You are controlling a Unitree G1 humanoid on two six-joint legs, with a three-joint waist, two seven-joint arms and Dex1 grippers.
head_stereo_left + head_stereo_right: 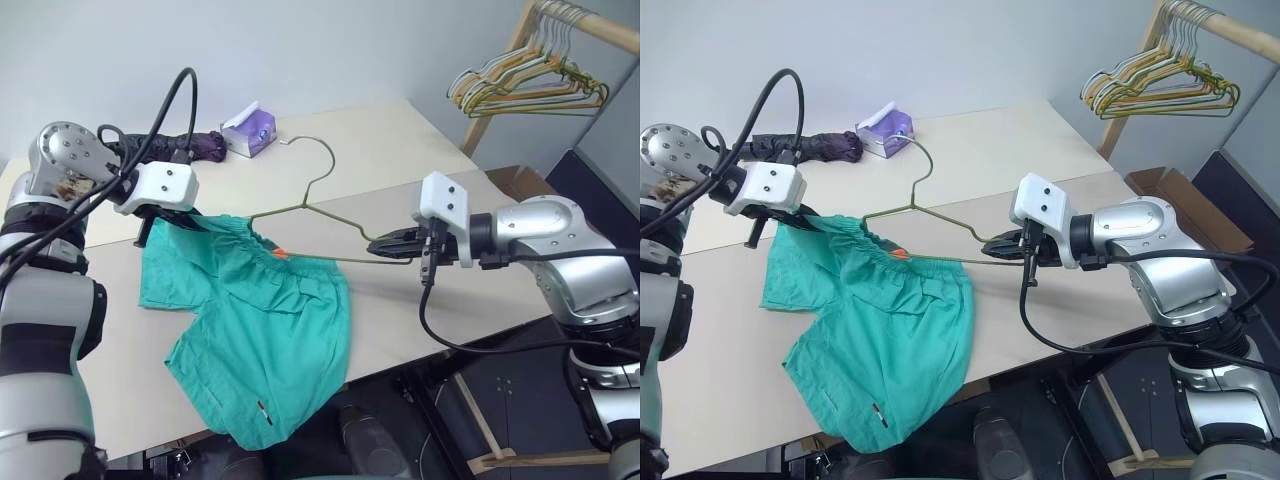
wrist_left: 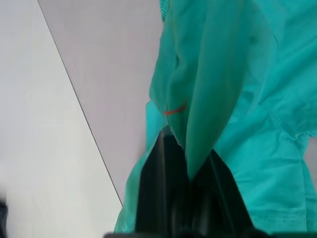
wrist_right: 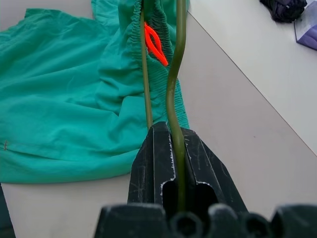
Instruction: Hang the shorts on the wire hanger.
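Left gripper (image 1: 188,218) clenched on waistband of shorts (image 1: 265,330), mid-frame, draped off table (image 1: 400,150) edge. Right gripper (image 1: 392,246) grips wire hanger (image 1: 312,190) corner. Risk: thin cloth pinch slips, shorts slide off.

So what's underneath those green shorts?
The pale table lies under the shorts, with one leg drooping over its front edge. The wire hanger runs into the waistband; how far in it goes is hidden by the cloth.
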